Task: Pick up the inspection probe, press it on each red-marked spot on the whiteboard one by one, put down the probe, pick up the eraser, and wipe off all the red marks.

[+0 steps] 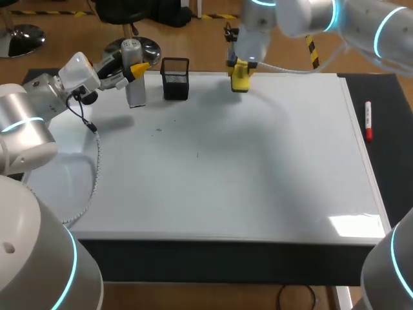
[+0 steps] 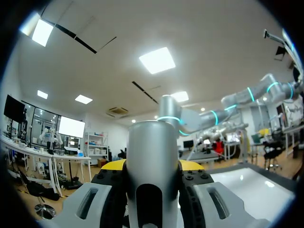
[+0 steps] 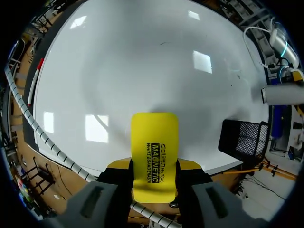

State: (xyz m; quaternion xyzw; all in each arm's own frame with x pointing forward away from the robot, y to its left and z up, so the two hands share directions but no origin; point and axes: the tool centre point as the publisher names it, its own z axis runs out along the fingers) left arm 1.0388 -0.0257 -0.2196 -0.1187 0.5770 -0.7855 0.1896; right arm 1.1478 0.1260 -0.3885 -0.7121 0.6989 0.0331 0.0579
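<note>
The grey cylindrical probe (image 1: 135, 87) is held upright above the far left of the whiteboard (image 1: 258, 174), and my left gripper (image 1: 137, 69) is shut on its upper part. In the left wrist view the probe (image 2: 152, 161) fills the gap between the yellow fingertips (image 2: 113, 165). My right gripper (image 1: 240, 70) hangs over the board's far edge, shut on the yellow eraser (image 1: 240, 81). From the right wrist the eraser (image 3: 154, 156) points down at the whiteboard (image 3: 142, 61). No red marks show on the board, only two tiny dark specks (image 1: 158, 130).
A black mesh holder (image 1: 175, 79) stands at the far edge between the two grippers, also seen as the holder (image 3: 244, 139) beside the eraser. A red marker (image 1: 368, 121) lies on the dark mat right of the board.
</note>
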